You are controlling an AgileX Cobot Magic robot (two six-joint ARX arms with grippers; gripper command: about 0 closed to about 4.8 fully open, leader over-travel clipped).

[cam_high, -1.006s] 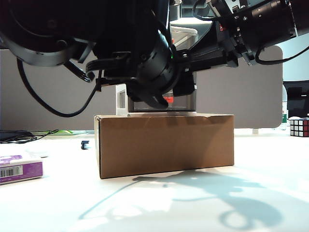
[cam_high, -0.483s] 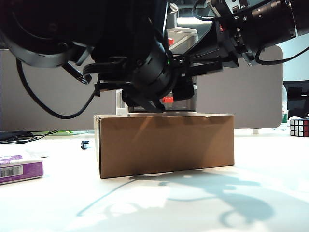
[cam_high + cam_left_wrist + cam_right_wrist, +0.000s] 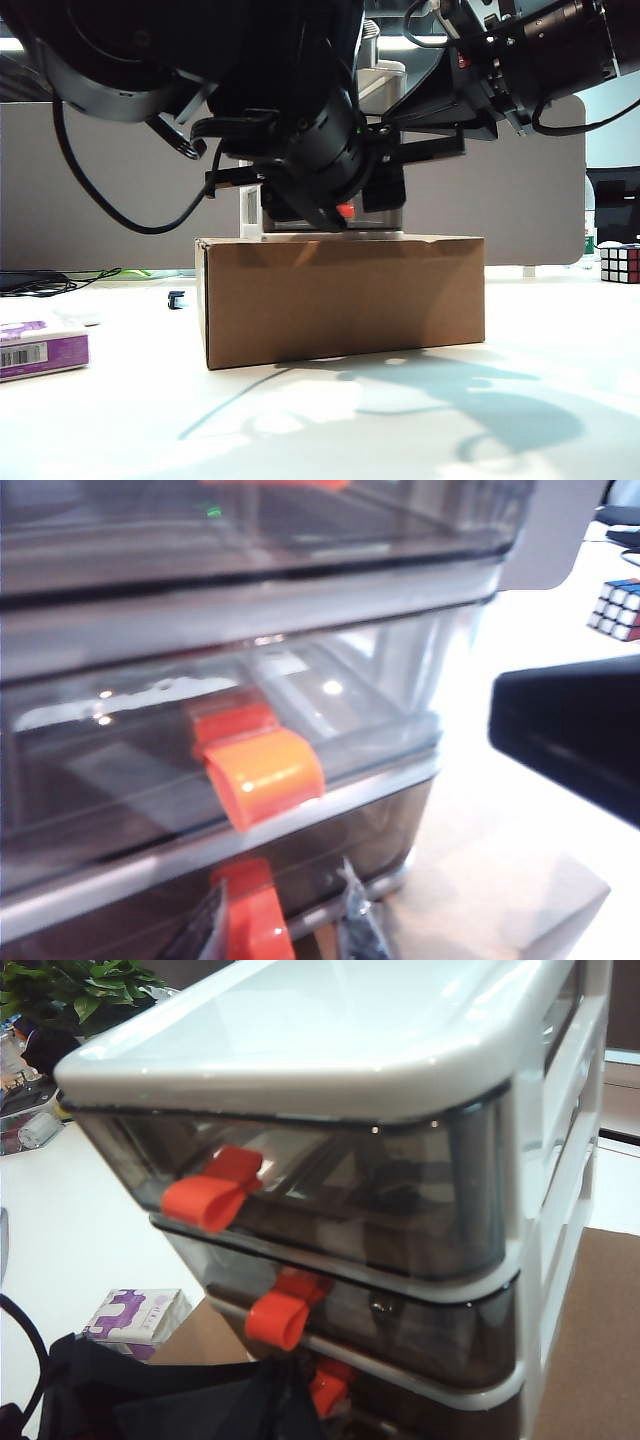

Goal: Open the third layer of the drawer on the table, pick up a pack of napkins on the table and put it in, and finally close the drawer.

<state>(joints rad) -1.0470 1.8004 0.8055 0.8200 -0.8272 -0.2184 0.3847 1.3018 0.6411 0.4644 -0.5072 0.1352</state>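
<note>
Orange knob of the third layer point(image 3: 250, 925) sits right between the left gripper point(image 3: 283, 930) fingers, parted narrowly, contact unclear. The drawer point(image 3: 330, 215) stands on a brown cardboard box point(image 3: 345, 298) mid-bench. Right gripper hovers high beside the cabinet, its fingers shut on nothing. The pack of napkins point(image 3: 40, 347) lies far left on the bench point(image 3: 560, 330).
</note>
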